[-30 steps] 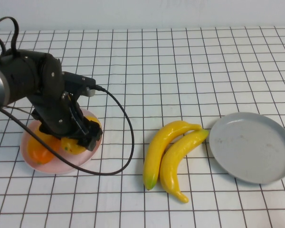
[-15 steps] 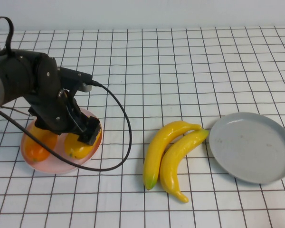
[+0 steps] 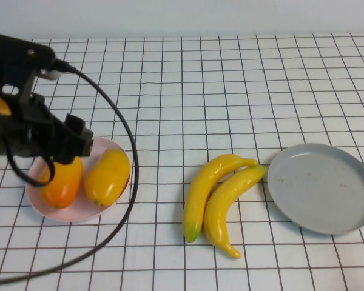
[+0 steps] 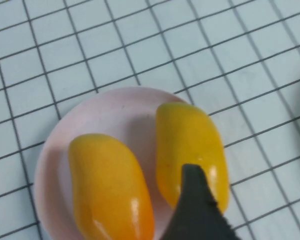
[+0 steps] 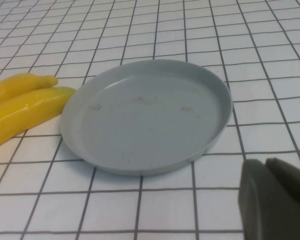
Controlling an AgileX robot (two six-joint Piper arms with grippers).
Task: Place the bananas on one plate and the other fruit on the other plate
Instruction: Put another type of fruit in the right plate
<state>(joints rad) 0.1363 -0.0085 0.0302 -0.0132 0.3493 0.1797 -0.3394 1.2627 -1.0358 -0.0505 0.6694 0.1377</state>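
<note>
White gridded tabletop holds an empty grey plate touching two bananas, a pink plate carrying both mango-like fruits, the left gripper poised above them, grip unreadable, while the right gripper rests closed beside the grey plate; no lettering visible.

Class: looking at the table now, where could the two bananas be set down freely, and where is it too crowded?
Free: the grey plate, bare inside its rim, and the cloth between the bananas and the pink plate. Crowded: the pink plate, filled by both mango-like fruits, with the left claw above. The right claw sits shut beside the grey plate.
</note>
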